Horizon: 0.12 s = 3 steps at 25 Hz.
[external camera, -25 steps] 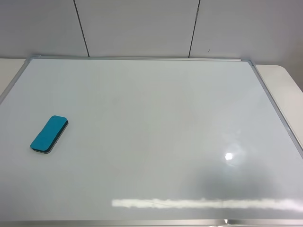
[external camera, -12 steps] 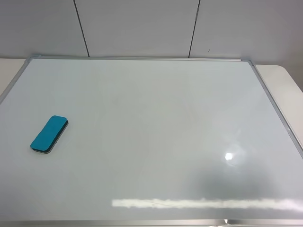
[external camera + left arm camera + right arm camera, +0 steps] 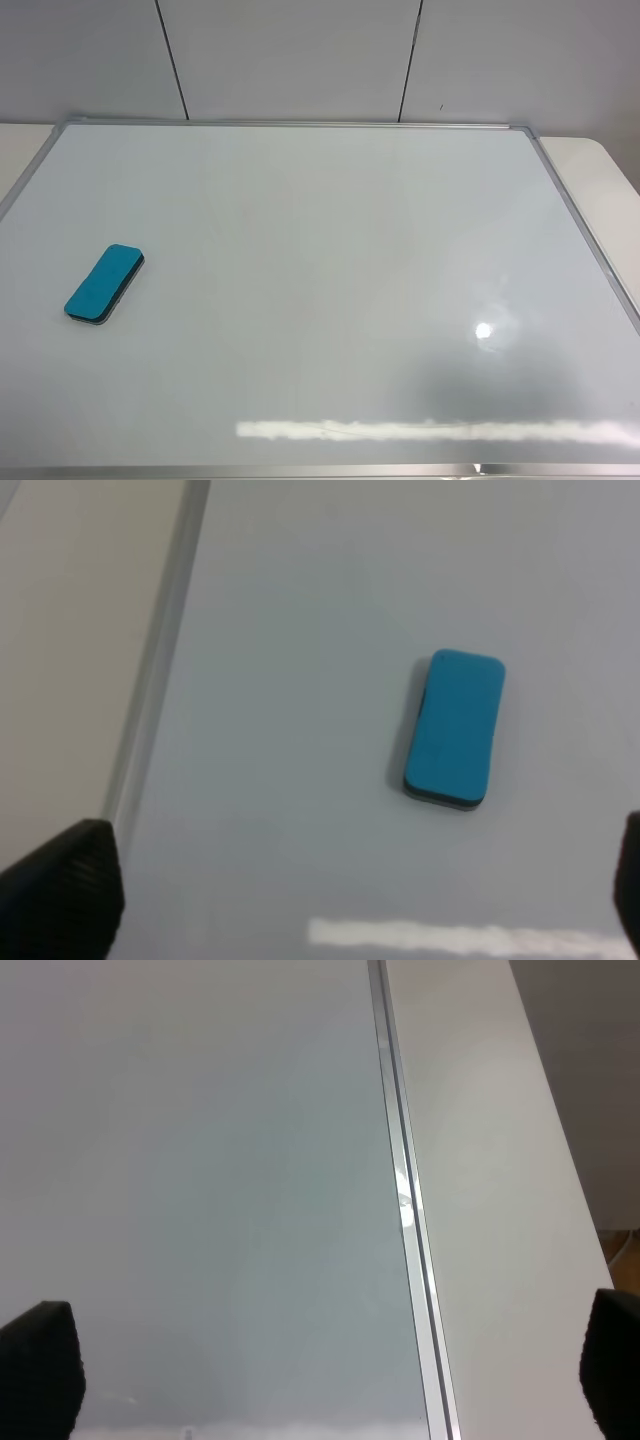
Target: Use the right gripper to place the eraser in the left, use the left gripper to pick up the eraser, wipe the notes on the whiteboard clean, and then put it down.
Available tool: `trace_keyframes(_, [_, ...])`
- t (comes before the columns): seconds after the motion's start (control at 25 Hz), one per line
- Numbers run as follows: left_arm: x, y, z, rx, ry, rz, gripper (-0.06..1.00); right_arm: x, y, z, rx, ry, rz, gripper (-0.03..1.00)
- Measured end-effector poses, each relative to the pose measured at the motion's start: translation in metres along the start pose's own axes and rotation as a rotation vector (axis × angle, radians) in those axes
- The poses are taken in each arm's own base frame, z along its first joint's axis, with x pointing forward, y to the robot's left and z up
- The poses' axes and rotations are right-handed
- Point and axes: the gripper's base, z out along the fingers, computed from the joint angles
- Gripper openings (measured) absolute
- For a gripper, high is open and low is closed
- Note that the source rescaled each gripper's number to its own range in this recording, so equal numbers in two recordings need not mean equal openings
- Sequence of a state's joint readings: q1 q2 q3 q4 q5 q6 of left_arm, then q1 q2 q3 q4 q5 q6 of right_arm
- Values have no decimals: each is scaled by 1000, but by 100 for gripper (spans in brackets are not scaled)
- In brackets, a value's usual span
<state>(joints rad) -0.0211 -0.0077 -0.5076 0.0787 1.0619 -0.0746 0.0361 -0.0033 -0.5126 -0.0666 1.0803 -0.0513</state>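
The teal eraser lies flat on the left part of the whiteboard, with nothing holding it. It also shows in the left wrist view. The board surface looks clean, with no notes visible. Neither gripper shows in the exterior high view. In the left wrist view my left gripper is open and empty, its black fingertips wide apart and raised above the board, short of the eraser. In the right wrist view my right gripper is open and empty, fingertips wide apart over the board's right edge.
The whiteboard has a thin metal frame, which also shows in the left wrist view and the right wrist view. It lies on a cream table. A grey panelled wall stands behind.
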Motion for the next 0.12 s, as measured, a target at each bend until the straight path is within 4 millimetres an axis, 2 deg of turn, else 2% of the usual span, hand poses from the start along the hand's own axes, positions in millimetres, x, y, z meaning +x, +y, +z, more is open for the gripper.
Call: trace_keyframes(0.12, [0, 0, 0, 0, 0, 0, 100, 0, 0, 0, 0, 0, 0, 100])
